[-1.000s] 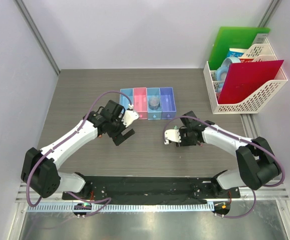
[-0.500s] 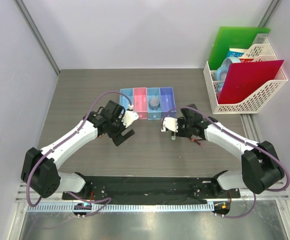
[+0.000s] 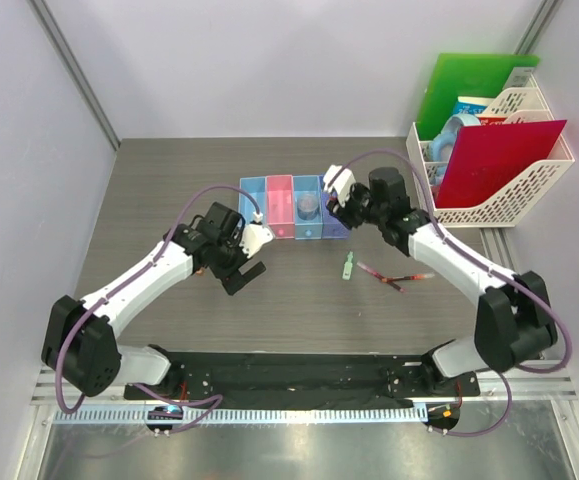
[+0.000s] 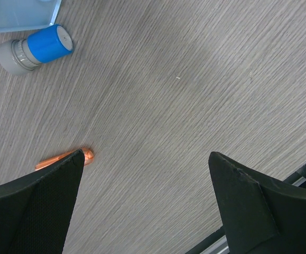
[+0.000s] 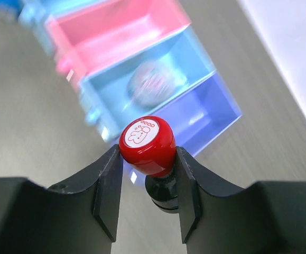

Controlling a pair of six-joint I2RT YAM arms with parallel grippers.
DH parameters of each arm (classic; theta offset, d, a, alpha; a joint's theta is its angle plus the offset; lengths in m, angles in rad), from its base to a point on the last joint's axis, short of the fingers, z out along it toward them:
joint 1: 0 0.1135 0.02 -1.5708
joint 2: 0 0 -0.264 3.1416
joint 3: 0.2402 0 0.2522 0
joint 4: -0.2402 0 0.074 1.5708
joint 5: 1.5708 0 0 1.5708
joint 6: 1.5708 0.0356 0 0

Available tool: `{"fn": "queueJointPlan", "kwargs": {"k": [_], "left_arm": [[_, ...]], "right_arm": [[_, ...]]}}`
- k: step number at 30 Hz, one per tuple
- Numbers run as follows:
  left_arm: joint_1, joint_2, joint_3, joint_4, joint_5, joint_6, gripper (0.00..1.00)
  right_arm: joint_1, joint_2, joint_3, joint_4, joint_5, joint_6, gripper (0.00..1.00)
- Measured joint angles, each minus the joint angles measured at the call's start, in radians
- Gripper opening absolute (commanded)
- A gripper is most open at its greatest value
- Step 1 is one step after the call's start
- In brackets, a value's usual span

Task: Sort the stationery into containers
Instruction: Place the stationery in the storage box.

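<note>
Right gripper (image 5: 147,159): black fingers (image 5: 108,185) clamp the red stamp (image 5: 146,142), one flat pad on each side of its glossy domed top. The round white label on the dome shows a red cartoon animal. The stamp's black base is mostly hidden between the pads.

Behind it, blurred, is the row of joined translucent plastic bins (image 3: 280,210). The leftmost bin is cut off in the wrist view. A greyish roll (image 5: 151,80) lies in the light-blue bin second from the right; its detail is lost to blur. In the top view this gripper is over the purple-blue bin at the right end, and the stamp cannot be made out there.

Left gripper (image 4: 146,155): matte, textured fingers are spread wide with nothing between them, and their bases are cut by the frame edge. A thin shiny orange piece (image 4: 63,159) lies on the grey wood-grain table (image 4: 195,79), one end hidden behind a finger. A blue and grey cylinder (image 4: 35,50) lies on its side just beside a light-blue bin corner.

A green piece (image 3: 348,266) and thin dark-red pens (image 3: 394,277) lie on the table nearer than the bins, too small for detail.
</note>
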Motion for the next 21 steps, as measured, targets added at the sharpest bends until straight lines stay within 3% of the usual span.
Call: {"fn": "queueJointPlan", "kwargs": {"k": [8, 14, 21], "left_arm": [[0.078, -0.053, 0.000, -0.039, 0.089, 0.031, 1.00], [0.181, -0.178, 0.000, -0.070, 0.172, 0.053, 1.00], [0.267, -0.237, -0.048, -0.068, 0.213, 0.056, 1.00]], "right_arm": [[-0.096, 0.266, 0.136, 0.329, -0.074, 0.296, 0.01], [-0.130, 0.420, 0.271, 0.379, -0.130, 0.422, 0.01], [-0.106, 0.472, 0.448, 0.408, -0.230, 0.578, 0.01]]}}
